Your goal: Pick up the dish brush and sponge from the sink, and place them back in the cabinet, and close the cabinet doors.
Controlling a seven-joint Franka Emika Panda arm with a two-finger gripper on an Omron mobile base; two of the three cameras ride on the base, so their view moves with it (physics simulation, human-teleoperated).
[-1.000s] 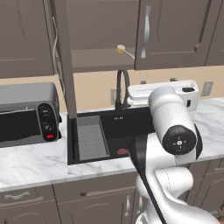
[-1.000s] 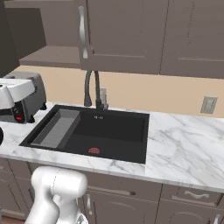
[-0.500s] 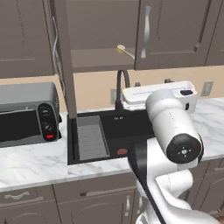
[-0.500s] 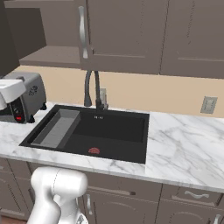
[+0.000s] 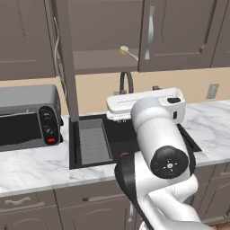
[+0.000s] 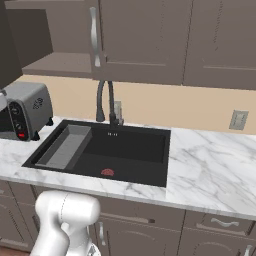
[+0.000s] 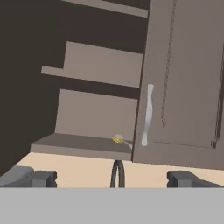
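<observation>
A: What is altered since a second ago?

B: The arm is swung further across the left base view; the gripper (image 7: 112, 178) is kept wide, nothing held.

A: Task items?

B: The dish brush (image 5: 127, 51) is seen lying on the cabinet (image 5: 96, 63) shelf. The sink (image 6: 131, 152) is seen without the sponge. The doors are judged pending.

One dish brush (image 5: 124, 51), one sink (image 6: 131, 150), one toaster oven (image 5: 28, 116).

black sink (image 6: 131, 146), red drain (image 6: 107, 172), white-grey marbled counter (image 6: 210, 160), dark brown cabinet (image 5: 96, 67)
</observation>
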